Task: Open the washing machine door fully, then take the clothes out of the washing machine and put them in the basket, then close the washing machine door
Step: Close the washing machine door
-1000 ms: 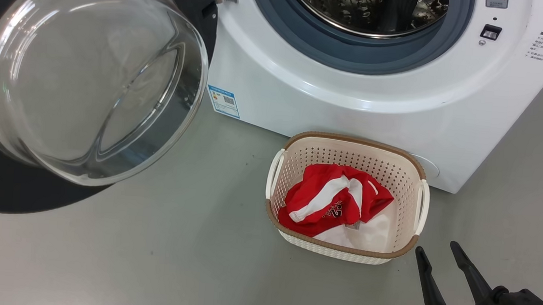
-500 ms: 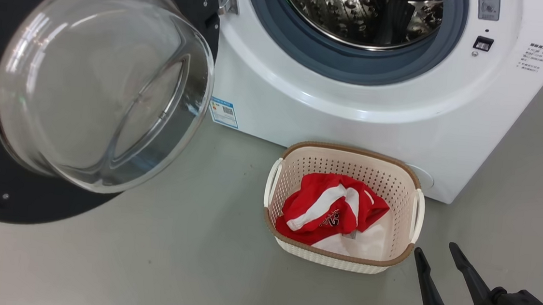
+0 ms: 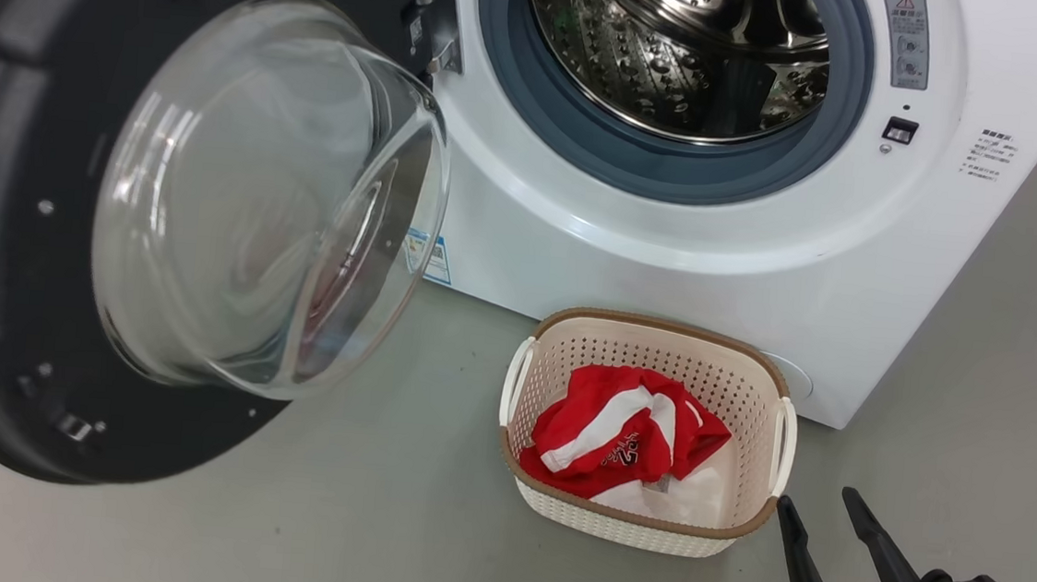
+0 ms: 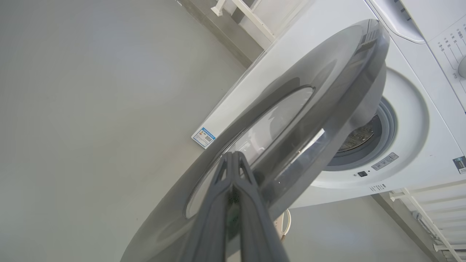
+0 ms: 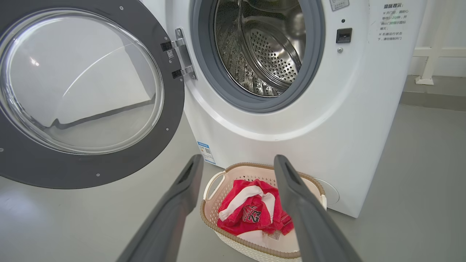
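The washing machine [image 3: 668, 275] stands ahead, its steel drum [image 3: 676, 54] bare inside. The washing machine door [image 3: 19, 289] hangs open to the left, its glass bowl [image 3: 267, 197] bulging toward me. In the left wrist view my left gripper [image 4: 233, 155] is shut and empty, its tips close against the door's glossy outer face [image 4: 291, 109]. The basket [image 3: 664, 326] sits on the floor before the machine with the red and white clothes [image 3: 618, 433] piled in it. My right gripper [image 3: 817, 501] is open and empty, just right of the basket; it also shows in the right wrist view [image 5: 238, 160].
Grey floor [image 3: 351, 537] spreads around the basket and under the door. A white rail frame [image 5: 433, 62] stands beside the machine on its right. The blue sticker [image 3: 433, 261] is partly behind the glass bowl.
The head camera has moved, sliding the whole picture downward. Beyond that, the door has swung somewhat toward the machine, its bowl now overlapping the sticker. The right gripper stays open.
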